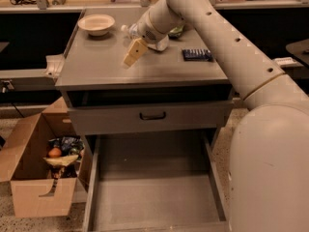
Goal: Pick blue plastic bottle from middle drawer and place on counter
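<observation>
The arm comes in from the lower right, where its bulky pale shoulder fills the corner. It rises in a long slanted link across the right side of the cabinet and bends at the wrist above the rear middle of the worktop [96,67]. From the wrist the gripper [134,53] angles down and to the left, its tan tip close over the grey surface, near the centre and a little towards the back. Whether the jaws are parted or closed cannot be told from this angle. The blue plastic bottle [125,29] shows only as a pale, clear end poking out to the left of the wrist, up at worktop level and behind the tan tip. The rest of it is hidden by the arm, and it lies on the surface, not gripped. A white bowl [96,24] sits at the back left corner, well apart from the gripper, and a dark blue packet [197,55] lies to the right, just beside the arm. Below, a drawer front with a dark handle [152,115] is shut. Under it the middle drawer [154,197] is pulled out, showing its flat grey floor. A cardboard box [29,197] stands on the floor to the left.
</observation>
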Motion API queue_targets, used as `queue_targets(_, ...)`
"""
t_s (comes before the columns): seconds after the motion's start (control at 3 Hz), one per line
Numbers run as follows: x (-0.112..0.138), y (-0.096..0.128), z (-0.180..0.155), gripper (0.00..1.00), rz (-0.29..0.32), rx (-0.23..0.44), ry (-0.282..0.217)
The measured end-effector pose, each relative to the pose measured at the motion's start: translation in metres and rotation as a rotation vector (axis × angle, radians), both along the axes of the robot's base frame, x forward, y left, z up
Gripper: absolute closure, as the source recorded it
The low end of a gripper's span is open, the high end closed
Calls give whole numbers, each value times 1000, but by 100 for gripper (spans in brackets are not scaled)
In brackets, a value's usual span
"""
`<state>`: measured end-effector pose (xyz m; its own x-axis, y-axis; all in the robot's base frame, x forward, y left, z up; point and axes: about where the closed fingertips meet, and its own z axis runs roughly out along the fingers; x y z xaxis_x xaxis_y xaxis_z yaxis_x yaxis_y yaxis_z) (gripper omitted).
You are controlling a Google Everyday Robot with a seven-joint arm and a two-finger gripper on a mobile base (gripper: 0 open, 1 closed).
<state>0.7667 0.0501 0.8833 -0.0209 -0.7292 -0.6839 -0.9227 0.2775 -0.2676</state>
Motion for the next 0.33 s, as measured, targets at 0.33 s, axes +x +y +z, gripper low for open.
queue_targets(0.33, 0, 0, 0, 0, 0, 0, 0)
